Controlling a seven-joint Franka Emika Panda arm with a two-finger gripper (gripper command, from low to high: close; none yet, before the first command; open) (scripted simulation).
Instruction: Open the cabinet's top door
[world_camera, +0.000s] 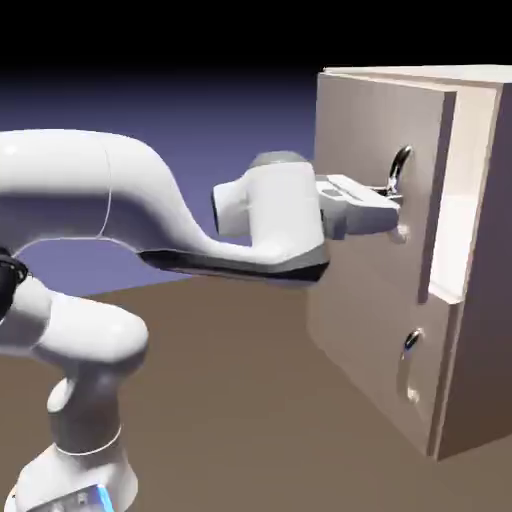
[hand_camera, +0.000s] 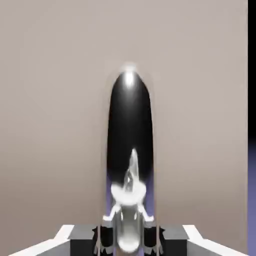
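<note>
Grey gripper fingertips (hand_camera: 128, 239) are pinched on the long curved silver bar handle (hand_camera: 129, 150) of the large flat beige top door (world_camera: 370, 200), which is swung slightly ajar on the boxy beige-grey cabinet (world_camera: 480, 300).

The arm (world_camera: 90, 200) was glossy white with rounded, bulbous links and a thin seam line across its upper segment. A dark grey band ran under the forearm, and a grey cap topped the wrist. A pale blue patch showed near the base. The gripper (world_camera: 385, 205) had a white, blocky body; its fingers (hand_camera: 102, 239) were dark grey.
</note>
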